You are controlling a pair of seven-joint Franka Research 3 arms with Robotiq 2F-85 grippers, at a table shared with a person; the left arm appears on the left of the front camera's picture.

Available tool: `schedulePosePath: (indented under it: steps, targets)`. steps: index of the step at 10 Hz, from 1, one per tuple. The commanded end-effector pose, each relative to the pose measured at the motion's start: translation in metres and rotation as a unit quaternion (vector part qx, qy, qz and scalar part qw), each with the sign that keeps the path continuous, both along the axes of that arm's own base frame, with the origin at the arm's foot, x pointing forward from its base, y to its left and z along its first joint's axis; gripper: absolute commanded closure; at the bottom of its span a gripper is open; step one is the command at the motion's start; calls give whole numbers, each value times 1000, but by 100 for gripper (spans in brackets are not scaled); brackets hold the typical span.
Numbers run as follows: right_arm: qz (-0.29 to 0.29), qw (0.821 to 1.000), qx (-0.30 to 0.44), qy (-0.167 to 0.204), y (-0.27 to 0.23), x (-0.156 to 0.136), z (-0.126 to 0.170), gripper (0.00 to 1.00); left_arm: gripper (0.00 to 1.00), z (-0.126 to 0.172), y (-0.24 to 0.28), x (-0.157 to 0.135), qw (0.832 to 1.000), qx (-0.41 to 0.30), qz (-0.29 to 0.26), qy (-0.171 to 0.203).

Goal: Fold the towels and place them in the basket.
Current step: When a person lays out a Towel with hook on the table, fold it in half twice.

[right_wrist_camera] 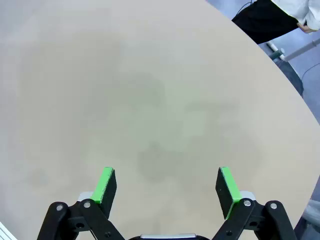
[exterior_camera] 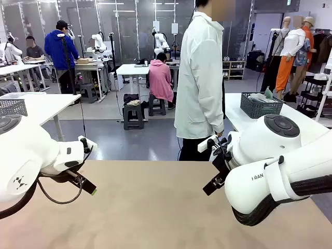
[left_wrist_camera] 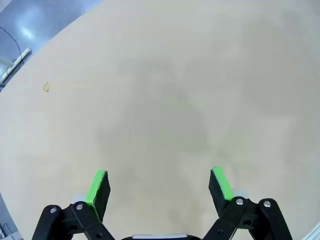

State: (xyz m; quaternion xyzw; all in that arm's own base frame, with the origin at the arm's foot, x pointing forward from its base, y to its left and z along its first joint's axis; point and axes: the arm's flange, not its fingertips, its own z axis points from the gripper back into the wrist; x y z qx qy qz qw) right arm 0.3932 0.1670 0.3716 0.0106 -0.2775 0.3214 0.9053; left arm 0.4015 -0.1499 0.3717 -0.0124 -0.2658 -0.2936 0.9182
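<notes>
Patience works best: left gripper (left_wrist_camera: 160,181) and right gripper (right_wrist_camera: 167,181), both wide open over the table (exterior_camera: 155,207), should wait for a towel.

The left arm (exterior_camera: 31,155) comes in at the lower left of the frame, elbow bent, wrist angled down toward the middle. The right arm (exterior_camera: 280,166) mirrors it from the lower right. The left gripper (left_wrist_camera: 159,181) and right gripper (right_wrist_camera: 166,181) both have their jaws spread wide, green pads (left_wrist_camera: 98,182) facing each other.
</notes>
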Motion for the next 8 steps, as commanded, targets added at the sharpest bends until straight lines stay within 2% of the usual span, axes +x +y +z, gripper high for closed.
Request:
schedulePosePath:
  steps: [1, 8]
  targets:
    - [0, 1000, 0, 0, 0, 0, 0, 0, 0, 0, 0, 0, 1000, 0, 0, 0]
    - [0, 1000, 0, 0, 0, 0, 0, 0, 0, 0, 0, 0, 1000, 0, 0, 0]
